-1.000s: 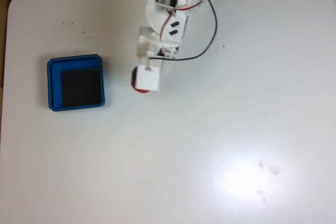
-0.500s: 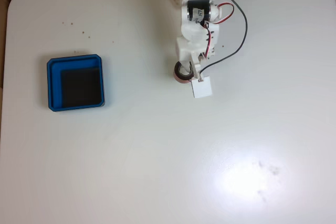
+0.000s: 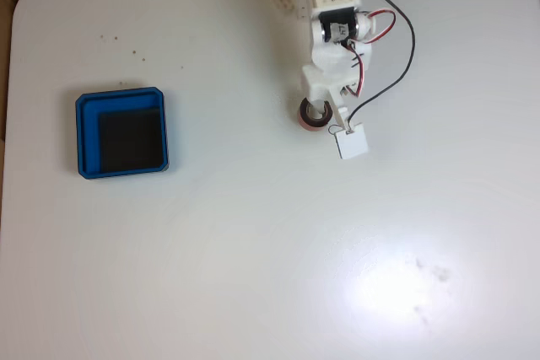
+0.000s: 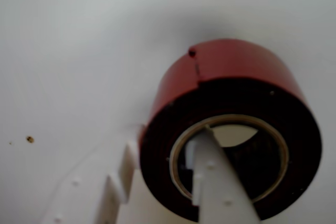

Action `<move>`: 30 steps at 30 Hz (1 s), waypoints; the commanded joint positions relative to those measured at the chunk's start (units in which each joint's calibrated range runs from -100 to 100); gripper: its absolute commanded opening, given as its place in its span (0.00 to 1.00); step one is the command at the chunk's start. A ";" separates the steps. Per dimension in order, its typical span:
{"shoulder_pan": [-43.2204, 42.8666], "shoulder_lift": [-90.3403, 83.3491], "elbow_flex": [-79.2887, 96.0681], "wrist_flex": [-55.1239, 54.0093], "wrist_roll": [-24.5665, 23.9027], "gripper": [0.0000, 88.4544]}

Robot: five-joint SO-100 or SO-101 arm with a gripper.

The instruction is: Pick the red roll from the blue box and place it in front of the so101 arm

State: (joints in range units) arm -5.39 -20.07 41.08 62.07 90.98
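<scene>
Red roll (image 3: 312,115) – held on the gripper (image 3: 319,114), one pointed finger (image 4: 212,177) through its core, the other outside its wall, over the bare white table (image 3: 253,250) below the arm (image 3: 336,31). Blue box (image 3: 121,133) – well to the left in the fixed view, black floor bare.

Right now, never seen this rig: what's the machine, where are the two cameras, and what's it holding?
It is a small white tabletop robot, the so101 arm, with black motors and red and black wires. The fixed view looks straight down on a white table; the wrist view rides on the arm and looks along its end effector. On the table sits the blue box, a shallow tray with a black floor and nothing in it. The end effector holds the red roll, a ring of tape: one pointed finger goes through its hole and the other sits outside the wall, well right of the box.
</scene>
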 commanded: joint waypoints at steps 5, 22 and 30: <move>0.46 1.42 -0.38 -1.18 -0.18 0.01; 0.56 1.67 0.16 -5.06 -0.18 0.01; 0.56 1.51 0.16 -5.39 -0.18 0.01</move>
State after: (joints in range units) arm -5.39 -18.20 41.26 57.55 90.98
